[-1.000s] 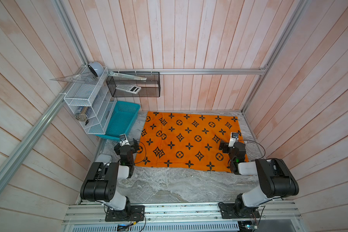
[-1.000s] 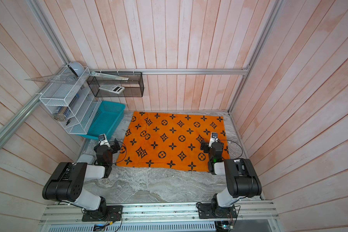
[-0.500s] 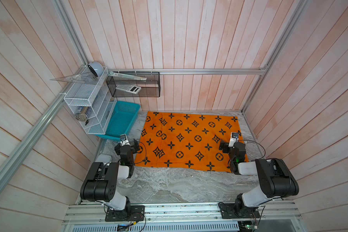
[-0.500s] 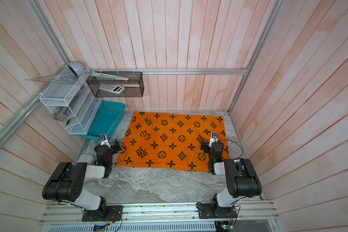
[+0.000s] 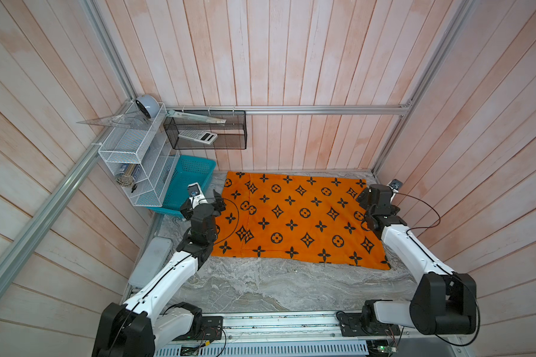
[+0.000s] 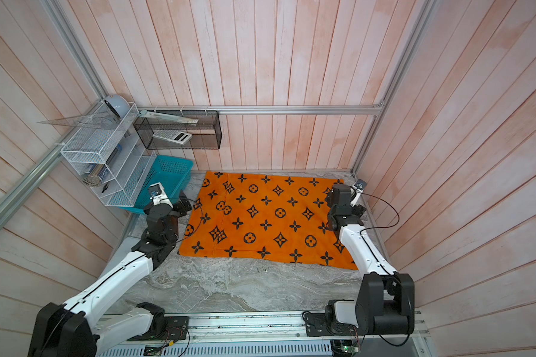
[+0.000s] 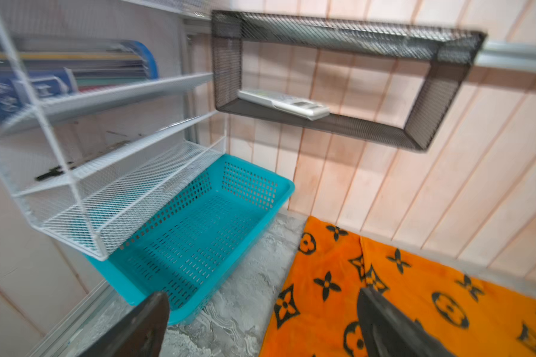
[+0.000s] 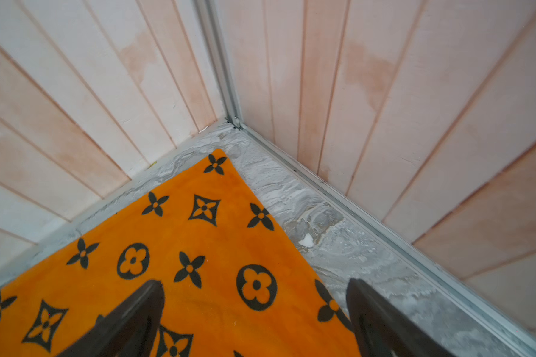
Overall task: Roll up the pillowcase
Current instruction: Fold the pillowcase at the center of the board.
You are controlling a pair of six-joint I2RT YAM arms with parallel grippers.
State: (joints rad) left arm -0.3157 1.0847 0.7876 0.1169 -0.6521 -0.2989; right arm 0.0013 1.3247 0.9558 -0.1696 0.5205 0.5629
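Note:
The orange pillowcase (image 5: 291, 216) (image 6: 266, 216) with black flower motifs lies spread flat on the marble table (image 5: 260, 284) in both top views. My left gripper (image 5: 217, 201) (image 6: 183, 201) hovers at its left edge, towards the far corner. In the left wrist view the left gripper (image 7: 262, 295) is open, one finger over bare marble and the other over the pillowcase (image 7: 415, 293). My right gripper (image 5: 365, 197) (image 6: 331, 194) is at the right edge near the far right corner. The right gripper (image 8: 254, 284) stands open above the pillowcase (image 8: 198, 247), straddling its edge and holding nothing.
A teal mesh basket (image 5: 189, 182) (image 7: 198, 235) sits just left of the pillowcase's far left corner, under a white wire shelf (image 5: 133, 160). A black mesh shelf (image 5: 205, 136) holding a calculator hangs on the back wall. The right wall and metal rail (image 8: 353, 201) run close beside the fabric.
Both arms have reached farther back along the pillowcase's sides, the right one also shifting outward to the right edge. The pillowcase has not moved.

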